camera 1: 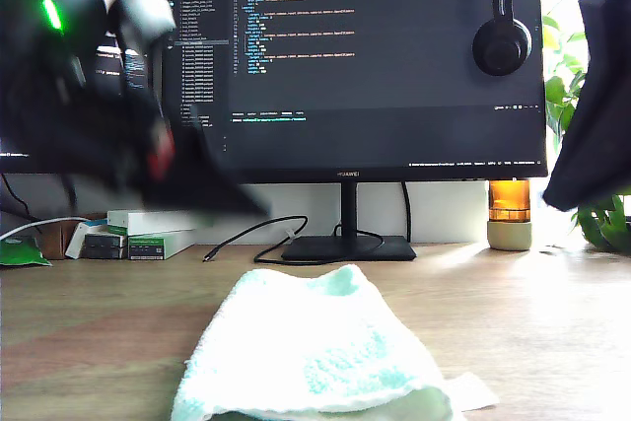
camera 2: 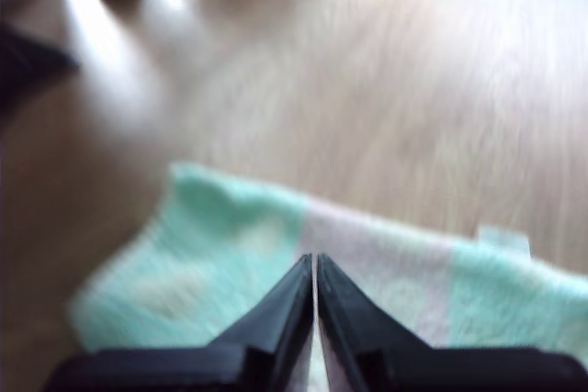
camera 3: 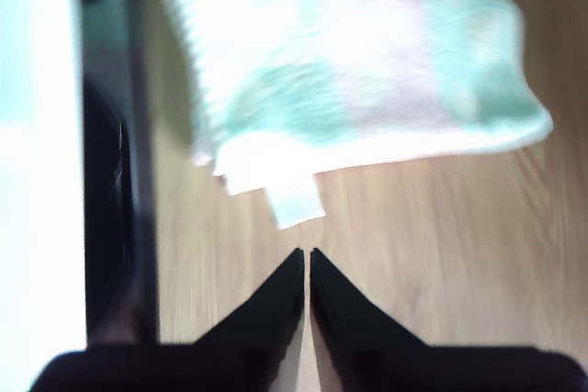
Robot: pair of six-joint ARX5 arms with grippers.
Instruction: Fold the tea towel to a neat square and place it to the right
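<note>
On the desk [camera 1: 99,332] the tea towel [camera 1: 315,352] lies folded; both hands pinched together, empty.

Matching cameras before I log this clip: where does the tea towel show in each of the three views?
Exterior view: the tea towel lies folded at the bottom centre, on the wooden desk.
First wrist view: it spreads just beyond my first gripper, whose jaws are shut and empty.
Second wrist view: it lies ahead of my second gripper, apart from the shut tips.
Shared landmark: the towel's small white tag.
</note>
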